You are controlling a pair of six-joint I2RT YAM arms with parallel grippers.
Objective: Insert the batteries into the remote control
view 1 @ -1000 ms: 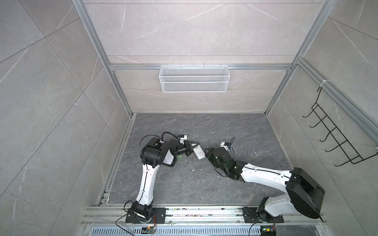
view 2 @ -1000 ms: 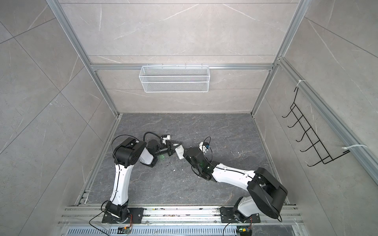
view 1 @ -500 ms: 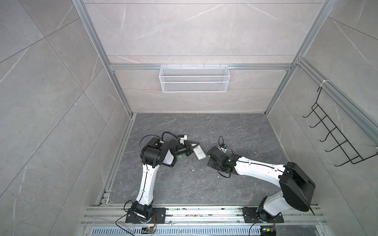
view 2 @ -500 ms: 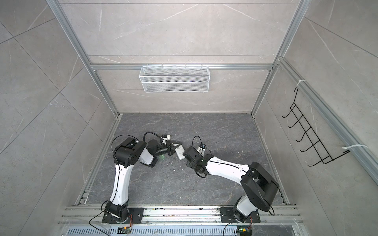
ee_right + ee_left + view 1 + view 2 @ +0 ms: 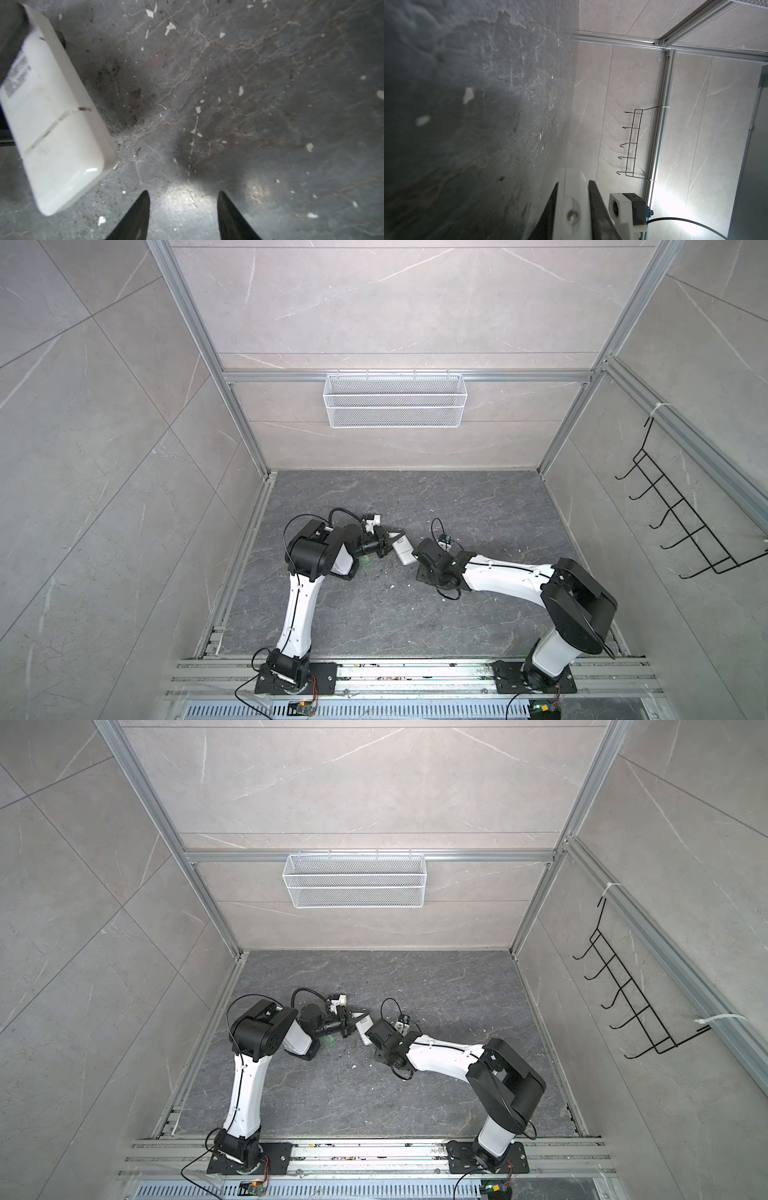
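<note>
My left pincer (image 5: 573,184) is clamped on the remote control (image 5: 572,203). Both jaws press flat against the white handset's broad faces at one short end, so my left wrist view shows it edge-on. In both top views the remote control (image 5: 405,553) sticks out from my left pincer (image 5: 392,540) toward the near right, over the middle of the grey stone floor (image 5: 415,614), about halfway between near and far. I cannot tell whether its free end touches the floor. My right wrist view shows the remote control (image 5: 52,116) back side up: plain white, with a blurred printed label and a thin seam across it. My right pincer (image 5: 184,193) stands partly open with nothing between its jaws. Its dark tips point down at the floor (image 5: 270,104), which is speckled with small white flecks. It is just beside the handset's free end, on its right, and apart from it. A white wire basket (image 5: 395,406) hangs on the far wall, and a black hook rack (image 5: 681,526) on the right wall.
</note>
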